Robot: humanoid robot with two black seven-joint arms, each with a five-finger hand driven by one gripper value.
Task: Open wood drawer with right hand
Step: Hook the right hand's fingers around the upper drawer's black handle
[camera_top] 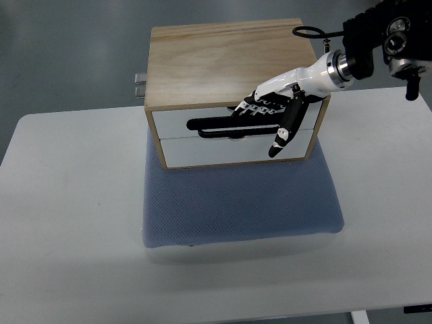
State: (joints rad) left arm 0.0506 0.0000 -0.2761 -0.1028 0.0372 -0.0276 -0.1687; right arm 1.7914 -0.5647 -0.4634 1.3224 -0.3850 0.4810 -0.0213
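Right hand [260, 115] fingers spread flat vs upper drawer [202, 123] front, wood box [223, 64], no legible text

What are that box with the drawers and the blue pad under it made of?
The box looks like pale, unvarnished wood: grain lines show on its top. Its drawer fronts look like smooth white laminate or painted board; I can't tell which. The blue pad seems to be a soft cushion covered in a woven or mesh fabric, judging by its dotted texture and rounded edges.

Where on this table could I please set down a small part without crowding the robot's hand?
Bare table left of the blue mat and along the near edge. The mat before the wood drawer box is free; the right hand crowds the drawer front.
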